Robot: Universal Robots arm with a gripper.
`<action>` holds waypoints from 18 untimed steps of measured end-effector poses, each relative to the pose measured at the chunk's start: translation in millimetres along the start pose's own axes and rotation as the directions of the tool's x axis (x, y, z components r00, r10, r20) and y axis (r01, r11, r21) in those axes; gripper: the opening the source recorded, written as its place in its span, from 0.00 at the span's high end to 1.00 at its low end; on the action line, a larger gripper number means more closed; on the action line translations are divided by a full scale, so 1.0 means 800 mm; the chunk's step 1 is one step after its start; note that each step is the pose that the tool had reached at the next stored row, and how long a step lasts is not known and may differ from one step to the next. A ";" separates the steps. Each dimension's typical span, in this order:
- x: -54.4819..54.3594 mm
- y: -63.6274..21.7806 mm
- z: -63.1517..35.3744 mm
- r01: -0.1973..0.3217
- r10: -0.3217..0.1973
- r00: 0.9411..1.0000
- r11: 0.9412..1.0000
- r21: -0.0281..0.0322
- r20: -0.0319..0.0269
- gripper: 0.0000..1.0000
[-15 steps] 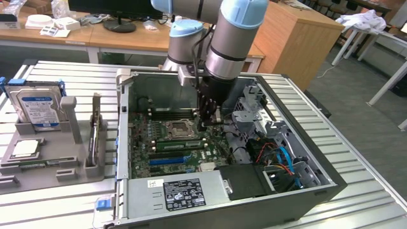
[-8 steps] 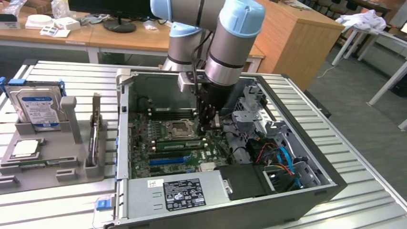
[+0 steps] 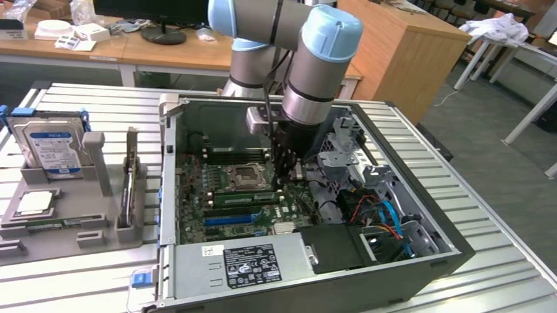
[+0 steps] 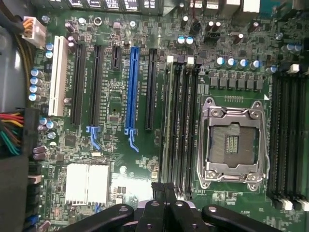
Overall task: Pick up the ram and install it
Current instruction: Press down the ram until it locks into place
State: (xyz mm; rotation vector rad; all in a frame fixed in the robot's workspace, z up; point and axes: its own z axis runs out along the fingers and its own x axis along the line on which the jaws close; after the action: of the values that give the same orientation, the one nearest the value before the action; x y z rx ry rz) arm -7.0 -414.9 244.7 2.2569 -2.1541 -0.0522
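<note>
Wrist view: gripper (image 4: 165,189) jaws clenched, over the slots beside the CPU socket (image 4: 232,142).
Ram (image 3: 246,199): seated in motherboard (image 3: 228,195) slot, exterior view.

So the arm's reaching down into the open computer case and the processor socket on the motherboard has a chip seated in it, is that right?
Not quite. The arm does reach down into the open computer case, but the processor socket on the motherboard is empty: the wrist view shows its bare contact field inside the metal frame, with no chip seated.
</note>
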 end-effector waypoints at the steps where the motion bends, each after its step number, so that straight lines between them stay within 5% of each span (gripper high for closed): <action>1: 0.000 0.000 0.002 0.000 0.000 1.000 1.000 0.000 0.000 0.90; 18: -0.006 -0.002 0.029 0.000 0.000 1.000 1.000 -0.001 -0.012 0.90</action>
State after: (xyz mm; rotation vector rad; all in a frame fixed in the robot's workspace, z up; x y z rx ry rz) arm -6.4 -409.7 221.4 2.2505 -2.1483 -0.0400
